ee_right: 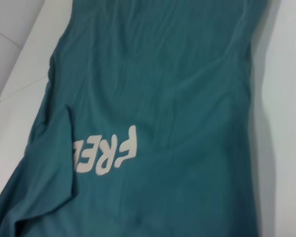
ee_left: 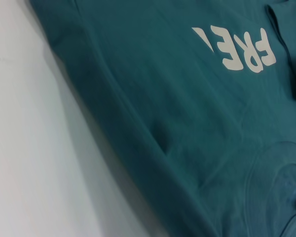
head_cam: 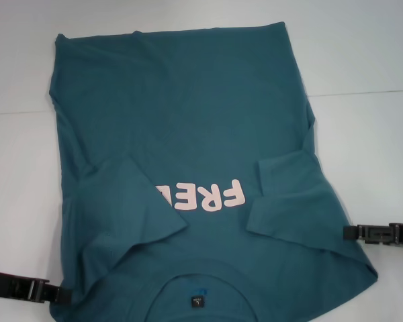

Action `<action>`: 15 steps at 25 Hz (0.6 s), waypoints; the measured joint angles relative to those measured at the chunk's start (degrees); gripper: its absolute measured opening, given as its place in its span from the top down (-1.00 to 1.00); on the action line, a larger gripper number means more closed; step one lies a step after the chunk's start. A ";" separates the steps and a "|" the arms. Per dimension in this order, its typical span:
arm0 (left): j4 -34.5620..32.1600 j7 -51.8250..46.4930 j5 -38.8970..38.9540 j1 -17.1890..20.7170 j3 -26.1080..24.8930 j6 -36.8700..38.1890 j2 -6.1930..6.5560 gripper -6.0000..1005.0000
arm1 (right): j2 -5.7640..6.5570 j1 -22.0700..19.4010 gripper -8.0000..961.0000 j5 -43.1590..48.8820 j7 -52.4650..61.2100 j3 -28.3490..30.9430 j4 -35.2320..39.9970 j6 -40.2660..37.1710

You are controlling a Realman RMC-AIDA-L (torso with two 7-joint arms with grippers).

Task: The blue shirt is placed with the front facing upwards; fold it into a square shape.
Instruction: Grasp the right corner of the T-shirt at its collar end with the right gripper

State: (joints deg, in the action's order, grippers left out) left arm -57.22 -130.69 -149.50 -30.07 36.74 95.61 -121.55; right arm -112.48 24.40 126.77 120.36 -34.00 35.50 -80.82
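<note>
The left gripper [head_cam: 54, 292] is seen at the near left edge of the white desk [head_cam: 363, 60], its black fingers lying low and level, pointed inward, tips at the shoulder edge of the large dark teal-blue cotton T-shirt [head_cam: 188, 107]; whether cloth is pinched between them cannot be told. The right gripper [head_cam: 352, 232] is held level at the right edge, a little farther off, its tip just beside the shirt's right shoulder; its closure cannot be told either.

The shirt is spread front-up over the middle of the desk, collar toward the near edge and hem toward the far edge. A small black neck tag [head_cam: 197, 300] is seen inside the collar; its print is too small to read. Both short sleeves are folded inward over the chest. Pale pink lettering [head_cam: 205, 196] is read upside down as "FRE", the rest being covered by the left sleeve [head_cam: 127, 201].
</note>
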 joint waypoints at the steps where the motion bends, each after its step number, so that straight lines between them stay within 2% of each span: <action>1: 0.01 0.00 0.00 0.00 0.00 0.00 0.00 0.93 | -0.04 0.17 -0.83 -0.02 -0.14 0.11 0.01 0.68; 8: 0.01 0.00 0.00 -0.07 0.01 -0.05 0.00 0.93 | -0.55 1.37 -0.84 -0.04 -0.77 0.17 0.02 3.55; 15: 0.09 0.00 0.00 -0.11 -0.03 -0.08 0.00 0.93 | -2.45 2.99 -0.84 0.25 -2.54 -0.18 -0.03 7.91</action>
State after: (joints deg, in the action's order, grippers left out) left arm -57.13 -130.69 -149.50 -30.17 36.71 95.53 -121.55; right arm -114.93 27.39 127.03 117.82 -34.18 35.46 -72.91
